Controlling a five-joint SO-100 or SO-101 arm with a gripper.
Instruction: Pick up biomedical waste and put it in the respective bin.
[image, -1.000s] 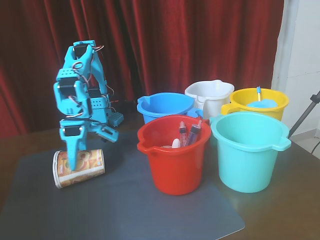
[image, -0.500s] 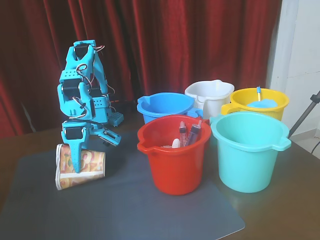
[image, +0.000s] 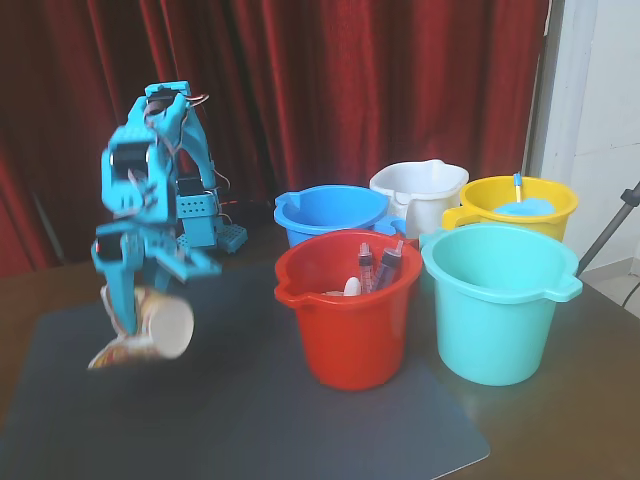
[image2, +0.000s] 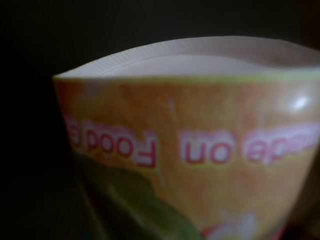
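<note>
1. Five buckets crowd the desk (image: 600, 330) at three o'clock in the fixed view: red bucket (image: 350, 330), teal bucket (image: 495, 315), blue bucket (image: 330, 210), white bucket (image: 420, 190) and yellow bucket (image: 520, 205).
2. At nine o'clock the blue arm (image: 150, 180) hangs over the dark mat (image: 250, 420), its jaws (image: 125, 310) closed around a paper cup (image: 155, 330). The cup is tilted with its open mouth facing roughly eight o'clock, and appears clear of the mat.
3. The wrist view is filled by the paper cup (image2: 200, 150), its printed wall and white rim blurred; the jaws themselves are out of sight there.
4. The red bucket already holds syringes (image: 378, 268), so which bin suits a cup is a judgement, not something the pictures settle.
5. To carry well, I would raise the cup above every rim before swinging toward three o'clock.
6. A thin cup wall crushes easily, so a steady, moderate squeeze seems wise.
7. Release only once it is centred over the chosen opening.
</note>
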